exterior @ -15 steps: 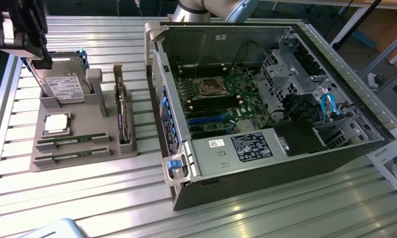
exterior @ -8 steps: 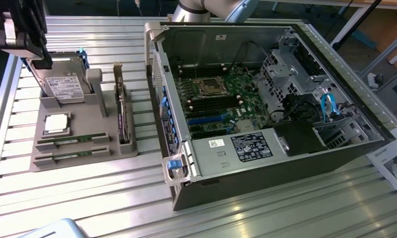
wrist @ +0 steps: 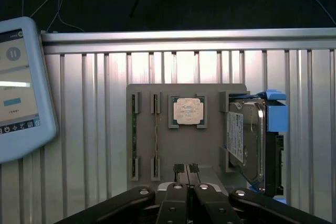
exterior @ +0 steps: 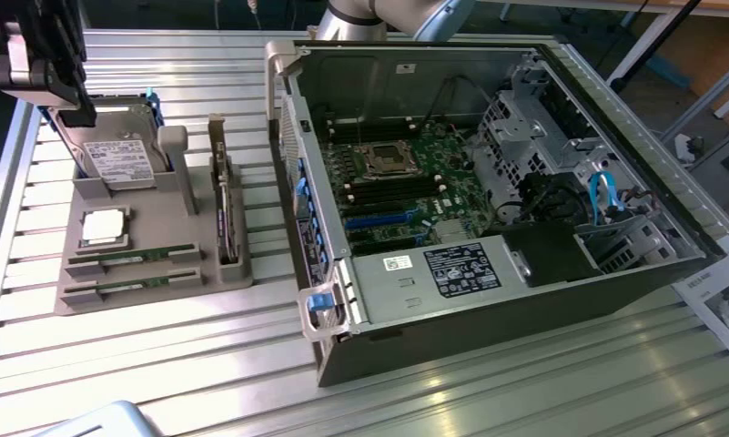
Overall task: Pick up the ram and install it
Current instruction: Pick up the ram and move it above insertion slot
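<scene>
Hovering at the edge of the grey tray (wrist: 189, 148), fingers (wrist: 179, 168) clenched empty, ram (wrist: 134, 135) slotted.

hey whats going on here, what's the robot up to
A robot arm hangs over a gray tray of computer parts, its jaws shut with nothing in them. Two ram sticks lie in their slots on the tray, near the processor and the hard drive; none is picked up. The open computer case stands on the exterior view's right of the tray, its motherboard exposed.
</scene>
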`<state>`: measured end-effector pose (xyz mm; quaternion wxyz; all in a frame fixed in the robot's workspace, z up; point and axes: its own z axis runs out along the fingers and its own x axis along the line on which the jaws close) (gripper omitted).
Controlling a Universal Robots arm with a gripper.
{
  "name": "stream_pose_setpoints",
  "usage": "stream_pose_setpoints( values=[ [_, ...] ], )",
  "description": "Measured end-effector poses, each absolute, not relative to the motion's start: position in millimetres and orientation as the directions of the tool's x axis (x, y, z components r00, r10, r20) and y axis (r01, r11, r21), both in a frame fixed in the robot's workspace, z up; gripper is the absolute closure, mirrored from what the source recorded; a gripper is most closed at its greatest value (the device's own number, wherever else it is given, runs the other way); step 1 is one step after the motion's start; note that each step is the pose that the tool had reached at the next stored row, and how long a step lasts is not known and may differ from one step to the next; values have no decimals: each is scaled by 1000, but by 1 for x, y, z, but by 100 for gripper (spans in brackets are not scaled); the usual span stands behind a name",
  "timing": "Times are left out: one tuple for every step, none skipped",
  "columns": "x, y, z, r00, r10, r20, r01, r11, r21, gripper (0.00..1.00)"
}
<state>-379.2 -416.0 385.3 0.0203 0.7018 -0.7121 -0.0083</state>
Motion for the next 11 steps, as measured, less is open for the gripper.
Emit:
stream_pose_setpoints(
  values=[
    [-379, -416, 385, -14, -1000, 17, -999, 15, 40, 90],
    [-379, -416, 385, -14, -1000, 17, -999, 15, 40, 90],
    [-379, -416, 385, -14, -1000, 17, -999, 15, 40, 90],
    [-379, -416, 385, -14, -1000, 17, -999, 15, 40, 90],
    [-379, -416, 383, -14, -1000, 17, -999, 15, 40, 90],
    [-379, -416, 382, -14, -1000, 17, -999, 15, 40, 90],
    [-379, -416, 380, -14, -1000, 17, -999, 15, 40, 90],
    [-379, -416, 378, -14, -1000, 17, -999, 15, 40, 90],
    [-379, -417, 377, -14, -1000, 17, -999, 15, 40, 90],
    [-379, -417, 374, -14, -1000, 17, -999, 15, 40, 90],
    [-379, -417, 373, -14, -1000, 17, -999, 15, 40, 90]
  ],
)
